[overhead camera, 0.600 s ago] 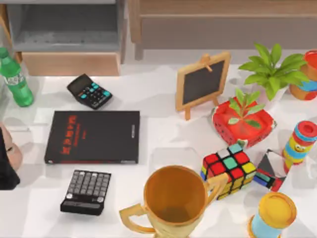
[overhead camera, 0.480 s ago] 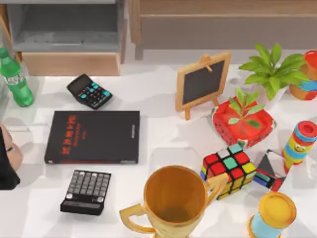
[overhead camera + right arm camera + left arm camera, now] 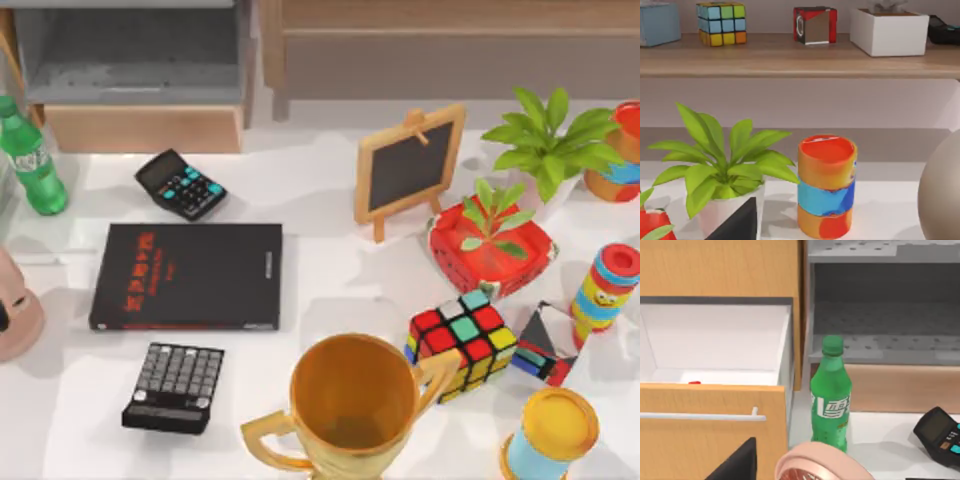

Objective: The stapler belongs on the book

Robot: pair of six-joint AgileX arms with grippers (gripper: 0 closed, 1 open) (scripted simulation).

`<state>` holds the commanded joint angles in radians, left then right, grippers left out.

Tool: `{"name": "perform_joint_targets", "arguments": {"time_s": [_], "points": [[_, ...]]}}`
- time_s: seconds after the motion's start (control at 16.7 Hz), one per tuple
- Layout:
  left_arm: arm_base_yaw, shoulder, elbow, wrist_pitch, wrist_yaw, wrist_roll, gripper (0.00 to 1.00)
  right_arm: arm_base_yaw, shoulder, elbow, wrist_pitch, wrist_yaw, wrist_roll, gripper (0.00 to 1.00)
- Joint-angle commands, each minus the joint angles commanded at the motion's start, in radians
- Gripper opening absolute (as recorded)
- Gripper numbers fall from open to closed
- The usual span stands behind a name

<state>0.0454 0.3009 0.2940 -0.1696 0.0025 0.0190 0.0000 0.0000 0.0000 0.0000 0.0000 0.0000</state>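
Left gripper (image 3: 737, 465) shows as a dark edge in its wrist view, facing an open wooden drawer (image 3: 710, 435) beside the green bottle (image 3: 831, 395); whether it is spread or closed cannot be told. A small red sliver on the drawer's white floor is probably the stapler (image 3: 694, 382). The book (image 3: 190, 275) lies flat on the table's left half, cover bare. Reaching for the stapler seems the step in hand; next the gripper must descend into the drawer and straddle it. Right gripper (image 3: 737, 225) is parked at the right by a potted plant (image 3: 725, 170), state equally unclear.
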Motion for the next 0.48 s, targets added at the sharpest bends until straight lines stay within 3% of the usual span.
{"name": "perform_joint_targets", "arguments": {"time_s": [0.48], "points": [[0.098,0.697,0.689,-0.395,0.006,0.041,1.00,0.000,0.000,0.000,0.000,0.000,0.000,1.00]]}}
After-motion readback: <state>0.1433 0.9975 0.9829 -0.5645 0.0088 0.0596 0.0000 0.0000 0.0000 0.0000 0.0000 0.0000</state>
